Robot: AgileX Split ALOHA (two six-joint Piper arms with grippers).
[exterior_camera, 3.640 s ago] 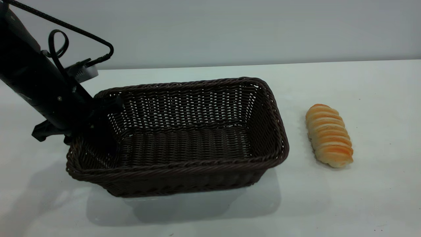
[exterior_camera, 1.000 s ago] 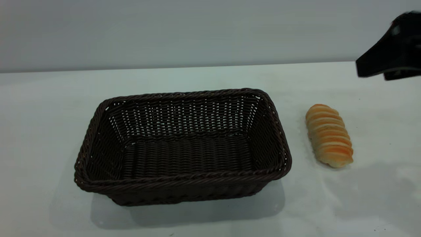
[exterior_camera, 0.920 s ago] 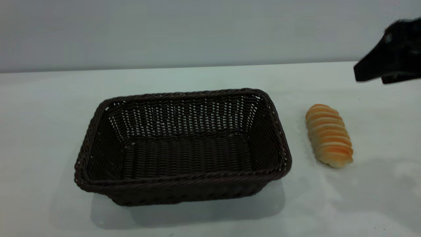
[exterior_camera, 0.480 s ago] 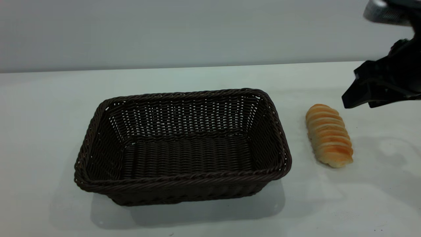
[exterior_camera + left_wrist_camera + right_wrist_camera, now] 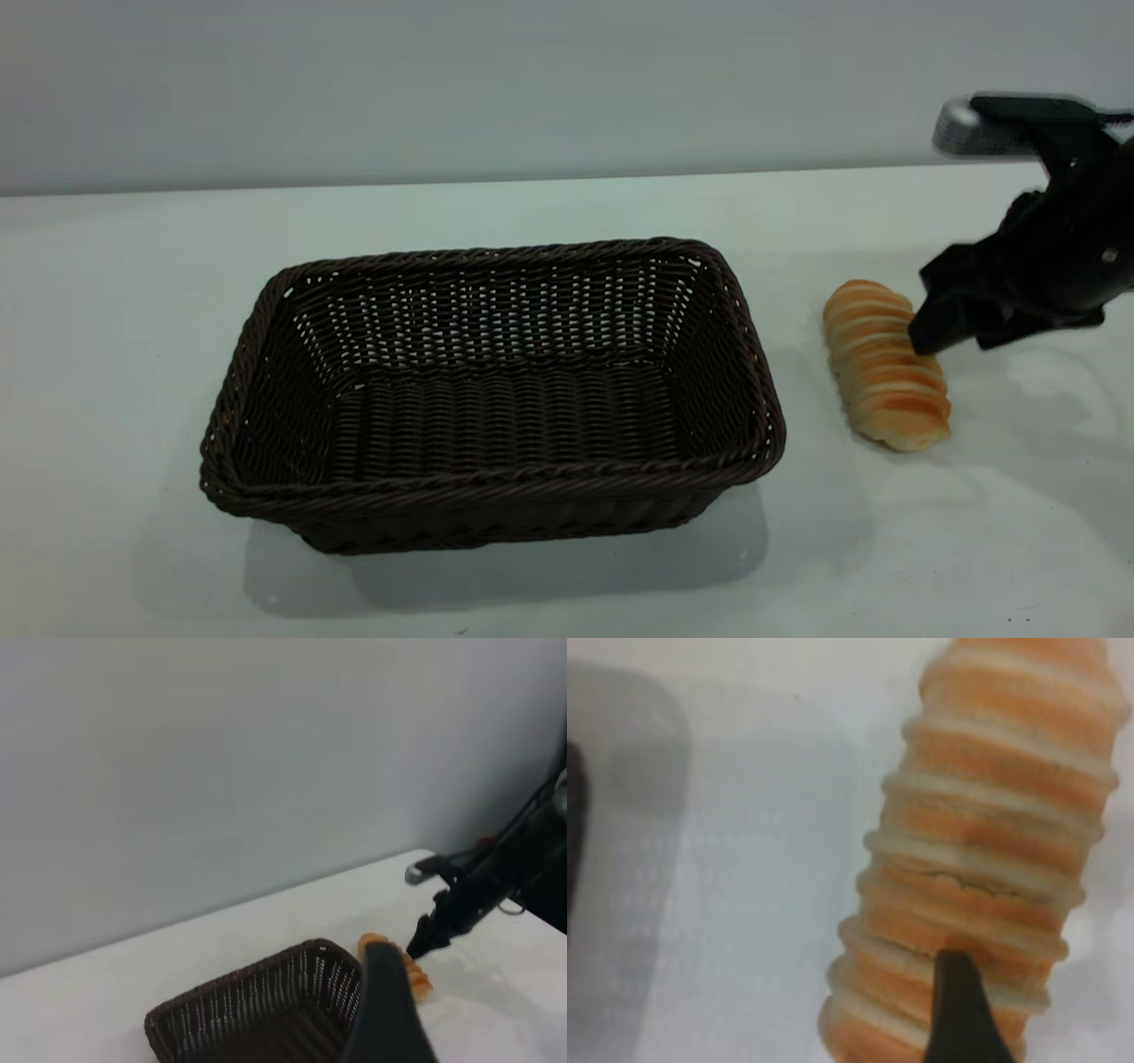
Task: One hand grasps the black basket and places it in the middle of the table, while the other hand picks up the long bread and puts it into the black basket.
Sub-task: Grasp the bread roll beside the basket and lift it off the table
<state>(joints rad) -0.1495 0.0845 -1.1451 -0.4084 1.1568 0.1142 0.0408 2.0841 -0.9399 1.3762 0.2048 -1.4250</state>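
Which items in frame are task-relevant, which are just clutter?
In play:
dark woven wicker basket, set down mid-table, empty
ridged orange-cream bread loaf, on table right of basket
right gripper, at the loaf's far side
white-grey table

Idle:
left gripper, away from table
No stray objects seen.

Wide plain white-grey matte tabletop [image 5: 532, 204]; large rectangular dark brown-black woven wicker basket [image 5: 492, 394] sits on it near middle, upright, empty; small oblong orange-and-cream ridged loaf [image 5: 881, 368] lies flat on bare surface beside basket's right end, apart from it.
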